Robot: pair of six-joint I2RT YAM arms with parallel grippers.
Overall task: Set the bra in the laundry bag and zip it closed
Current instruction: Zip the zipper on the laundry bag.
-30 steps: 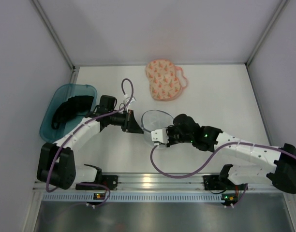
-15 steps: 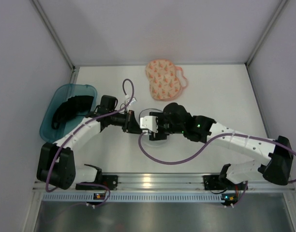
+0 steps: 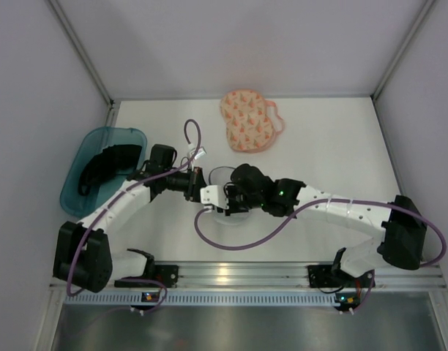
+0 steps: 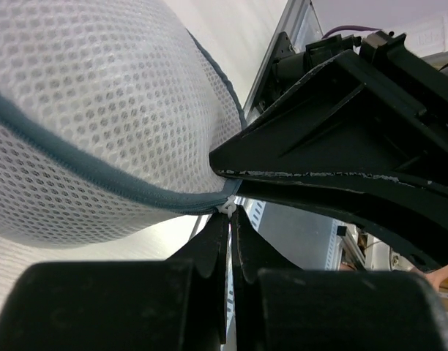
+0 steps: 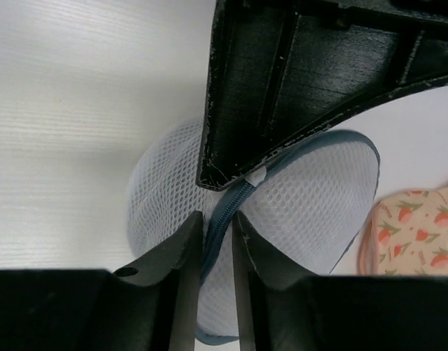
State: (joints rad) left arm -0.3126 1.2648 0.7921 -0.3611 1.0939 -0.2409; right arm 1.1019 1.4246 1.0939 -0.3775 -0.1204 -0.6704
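Two steps made up the task, and neither looked finished. The bra (image 3: 109, 162), a dark heap of fabric, lay in the teal bin (image 3: 114, 131) at the left edge of the tabletop (image 3: 326, 157). It was well apart from both hands, so loading it remained to be done.

The hands were busy instead at a white mesh dome with a grey-blue zip (image 4: 99, 179). By its make this was judged to be the laundry bag (image 4: 85, 102). It sat near the middle of the tabletop, and nothing dark showed through its mesh, so it seemed to hold no bra.

The left hand (image 4: 230, 212) was clenched, pinching a small white tab on the zip line. The right hand (image 5: 218, 219) met it tip to tip, its fingers (image 5: 176, 263) narrowly parted astride the zip tape. Whether they pressed the tape could not be told, and how far the zip ran open was hidden. A peach printed pouch (image 3: 246, 121) lay untouched near the far wall.

Left to do, as judged: opening the bag, bringing the bra across, tucking it in and zipping it shut.
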